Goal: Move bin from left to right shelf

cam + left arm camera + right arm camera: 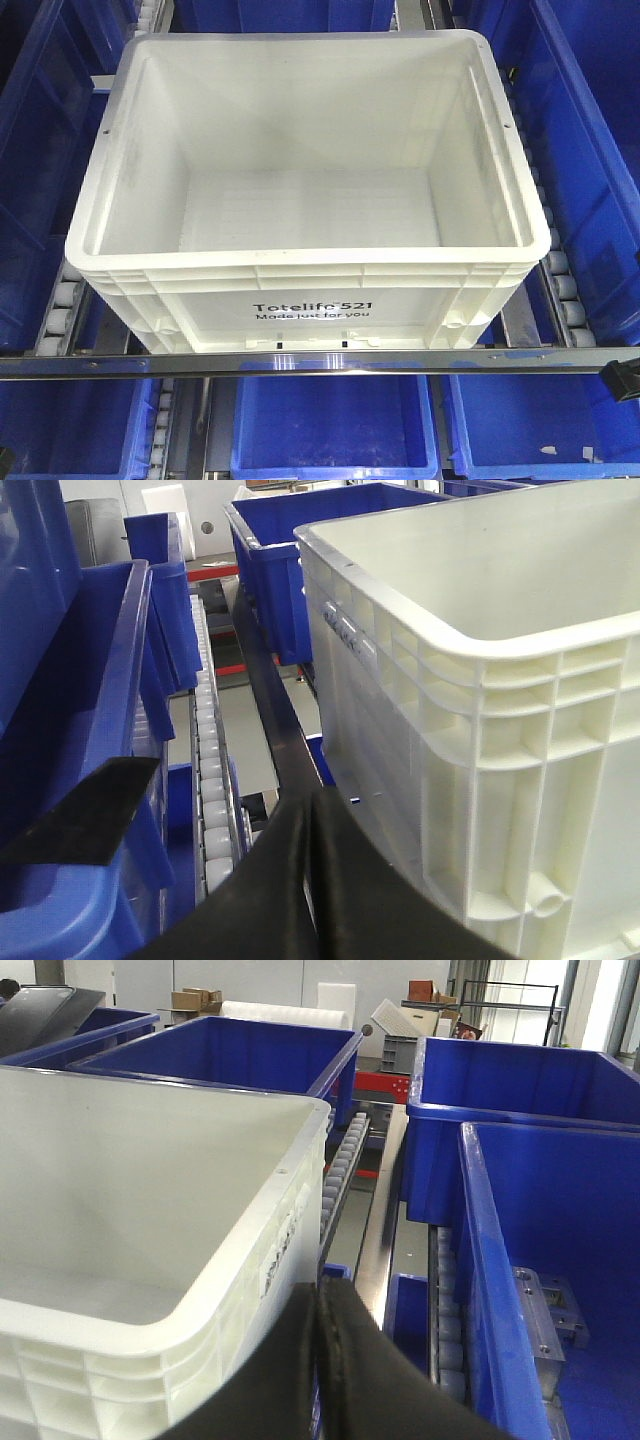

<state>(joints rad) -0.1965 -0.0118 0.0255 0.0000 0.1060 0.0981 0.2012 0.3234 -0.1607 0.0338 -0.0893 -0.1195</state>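
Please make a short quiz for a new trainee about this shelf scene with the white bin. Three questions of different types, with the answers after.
1. True or false: the white bin is empty inside.
2. Multiple choice: what do you see beside the white bin on both its sides? A) cardboard boxes B) blue bins C) metal drums
3. Fill in the missing word: the bin rests on tracks of small white ______.

Key:
1. True. The front view shows only its bare white floor.
2. B. Blue bins stand to its left and right, and more show in the row below.
3. rollers. They also show in the left wrist view, running along the bin's side.
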